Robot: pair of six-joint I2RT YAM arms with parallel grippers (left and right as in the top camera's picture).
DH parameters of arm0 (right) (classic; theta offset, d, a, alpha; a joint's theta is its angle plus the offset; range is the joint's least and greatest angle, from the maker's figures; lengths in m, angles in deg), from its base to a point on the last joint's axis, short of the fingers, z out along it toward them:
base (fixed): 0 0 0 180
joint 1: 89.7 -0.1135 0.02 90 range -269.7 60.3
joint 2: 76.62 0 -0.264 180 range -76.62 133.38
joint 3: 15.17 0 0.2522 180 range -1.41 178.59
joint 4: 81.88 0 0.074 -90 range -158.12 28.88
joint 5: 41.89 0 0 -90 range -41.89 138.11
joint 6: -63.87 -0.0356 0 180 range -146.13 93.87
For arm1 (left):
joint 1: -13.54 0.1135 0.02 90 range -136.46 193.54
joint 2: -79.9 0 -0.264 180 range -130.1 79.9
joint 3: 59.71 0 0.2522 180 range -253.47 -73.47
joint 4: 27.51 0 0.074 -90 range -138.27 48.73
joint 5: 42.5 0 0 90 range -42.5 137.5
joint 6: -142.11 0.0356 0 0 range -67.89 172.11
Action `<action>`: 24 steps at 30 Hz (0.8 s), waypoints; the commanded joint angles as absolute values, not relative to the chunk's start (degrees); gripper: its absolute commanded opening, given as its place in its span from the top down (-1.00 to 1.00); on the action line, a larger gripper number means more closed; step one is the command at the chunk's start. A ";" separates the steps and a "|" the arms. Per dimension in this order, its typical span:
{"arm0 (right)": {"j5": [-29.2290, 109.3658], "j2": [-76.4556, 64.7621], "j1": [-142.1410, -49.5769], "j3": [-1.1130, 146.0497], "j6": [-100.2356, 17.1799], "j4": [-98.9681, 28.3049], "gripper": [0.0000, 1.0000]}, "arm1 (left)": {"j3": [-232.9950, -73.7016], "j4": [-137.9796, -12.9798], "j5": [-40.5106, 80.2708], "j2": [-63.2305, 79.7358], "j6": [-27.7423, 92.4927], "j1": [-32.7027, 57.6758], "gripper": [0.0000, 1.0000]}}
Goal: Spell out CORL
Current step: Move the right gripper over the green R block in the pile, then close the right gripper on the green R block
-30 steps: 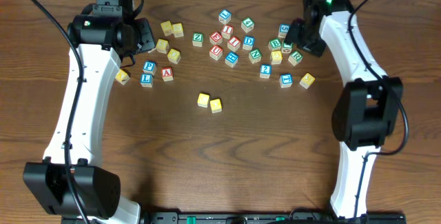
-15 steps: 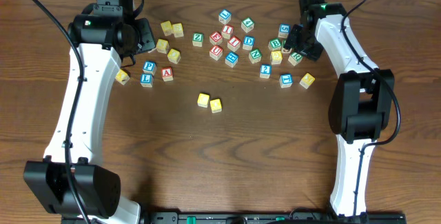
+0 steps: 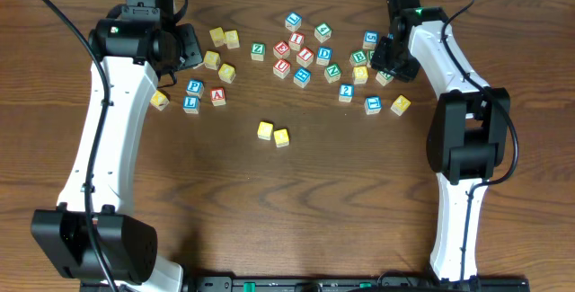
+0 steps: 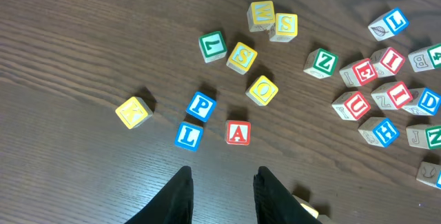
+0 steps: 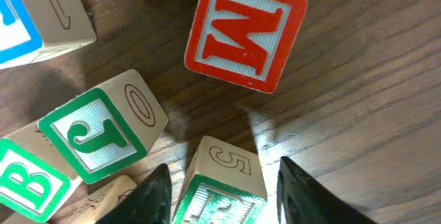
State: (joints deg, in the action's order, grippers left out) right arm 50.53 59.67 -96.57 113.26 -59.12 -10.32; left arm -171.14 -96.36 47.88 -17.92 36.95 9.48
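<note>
Two yellow-faced cubes, one [image 3: 265, 129] and a paler one [image 3: 282, 137], lie side by side at the table's middle. The blue-framed "L" cube [image 3: 190, 103] lies at the left next to the "P" and "A" cubes; it also shows in the left wrist view [image 4: 188, 136]. My left gripper [image 4: 222, 176] is open and empty, hovering near these [image 3: 190, 51]. My right gripper [image 5: 222, 165] is open, its fingers on either side of a green-framed cube [image 5: 227, 172] with a "5" on its side, with small gaps. Its top letter is mostly hidden. In the overhead view this cube [image 3: 384, 78] sits under the gripper [image 3: 388, 64].
A cluster of several letter cubes [image 3: 305, 56] spreads across the back middle. Close round the right gripper are a red "M" cube [image 5: 246, 31], a green "J" cube [image 5: 103, 134] and a green "B" cube [image 5: 24, 186]. Blue "P" [image 4: 201, 105] and red "A" [image 4: 238, 132] sit beside the "L".
My right gripper has come down around the green-framed cube. The left arm and the cubes have not moved.
</note>
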 commanded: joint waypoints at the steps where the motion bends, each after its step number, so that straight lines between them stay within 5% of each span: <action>1: 51.66 60.59 -96.00 112.78 -58.58 -10.25 0.21 | -171.21 -96.32 48.40 -18.60 37.28 9.50 0.41; 13: 51.62 62.14 -96.04 112.67 -54.27 -10.51 0.49 | -171.21 -96.30 48.40 -18.60 37.28 9.50 0.41; 24: 46.53 53.81 -96.26 113.50 -45.48 -8.66 0.55 | -171.21 -96.23 48.43 -18.60 37.30 9.50 0.42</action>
